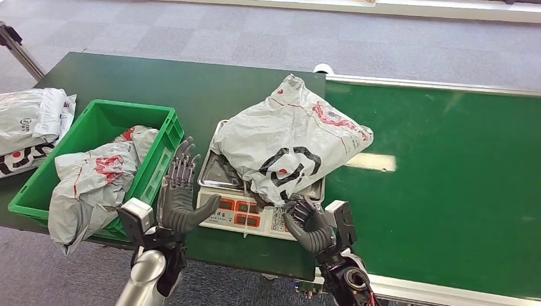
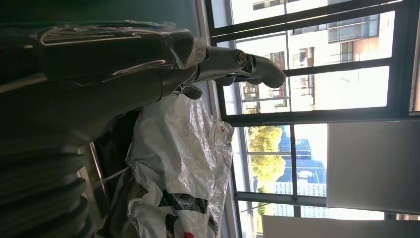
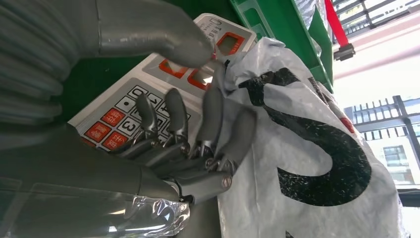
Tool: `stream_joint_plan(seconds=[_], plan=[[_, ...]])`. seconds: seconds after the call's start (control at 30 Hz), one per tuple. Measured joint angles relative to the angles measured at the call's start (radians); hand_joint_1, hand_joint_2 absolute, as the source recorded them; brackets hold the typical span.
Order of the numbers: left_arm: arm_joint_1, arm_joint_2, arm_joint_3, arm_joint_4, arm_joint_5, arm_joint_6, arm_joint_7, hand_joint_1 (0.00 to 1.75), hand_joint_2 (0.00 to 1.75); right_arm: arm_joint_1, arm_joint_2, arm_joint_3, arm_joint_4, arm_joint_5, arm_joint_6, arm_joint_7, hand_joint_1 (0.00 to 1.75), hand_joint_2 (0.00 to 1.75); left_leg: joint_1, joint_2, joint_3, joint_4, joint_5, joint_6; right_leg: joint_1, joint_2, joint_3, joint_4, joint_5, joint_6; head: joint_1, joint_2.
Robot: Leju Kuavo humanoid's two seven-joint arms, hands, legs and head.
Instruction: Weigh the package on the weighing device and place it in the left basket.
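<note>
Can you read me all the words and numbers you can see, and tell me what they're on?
"0", "1", "2", "3": keys on the scale, right wrist view.
Red keys and top logo: too blurred.
Red display windows: no digits readable.
Package on the scale: big black mark, red print, unreadable.
Packages in green basket: unreadable.

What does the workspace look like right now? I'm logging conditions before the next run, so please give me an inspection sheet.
Surface: dark green table with a green conveyor belt beside it.
Job's things: grey package lies on the weighing scale; green basket holds another grey bag.
Clutter: more bagged parcels at the table's far left edge.
Robot hands: left robot hand open, fingers spread, between basket and scale; right robot hand at the package's near edge, grip unclear.
Cables: thin white cord hanging over the scale's front.
Surroundings: grey carpet floor; large windows.
</note>
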Motion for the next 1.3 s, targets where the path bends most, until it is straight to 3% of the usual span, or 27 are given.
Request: stream_joint_plan(seconds=[0.17, 0.43, 1.03, 1.3], plan=[[0.011, -0.003, 0.001, -0.008, -0.003, -0.001, 0.002, 0.0, 1.75, 0.001, 0.0, 0.007, -0.005, 0.006, 0.024, -0.019, 0.0, 1.75, 0.0, 0.0, 0.0, 0.0, 0.0, 0.0, 0.0, 0.0, 0.0, 0.0, 0.0, 0.0, 0.0, 0.0], [0.002, -0.005, 0.001, -0.006, -0.01, -0.015, 0.002, 0.0, 1.75, 0.001, -0.01, 0.076, -0.012, 0.08, 0.178, -0.058, 0.0, 1.75, 0.0, 0.0, 0.0, 0.0, 0.0, 0.0, 0.0, 0.0, -0.001, 0.0, 0.0, 0.0, 0.0, 0.0], [-0.006, -0.005, 0.002, 0.001, -0.01, -0.016, 0.002, 0.0, 1.75, -0.008, -0.017, 0.13, -0.011, 0.113, 0.205, -0.062, 0.0, 1.75, 0.0, 0.0, 0.0, 0.0, 0.0, 0.0, 0.0, 0.0, -0.001, 0.0, 0.0, 0.0, 0.0, 0.0], [-0.016, -0.005, 0.002, 0.001, -0.008, -0.016, 0.006, 0.0, 1.75, -0.017, -0.017, 0.141, -0.019, 0.115, 0.26, -0.082, 0.0, 1.75, 0.0, 0.0, 0.0, 0.0, 0.0, 0.0, 0.0, 0.0, -0.001, 0.0, 0.0, 0.0, 0.0, 0.0]])
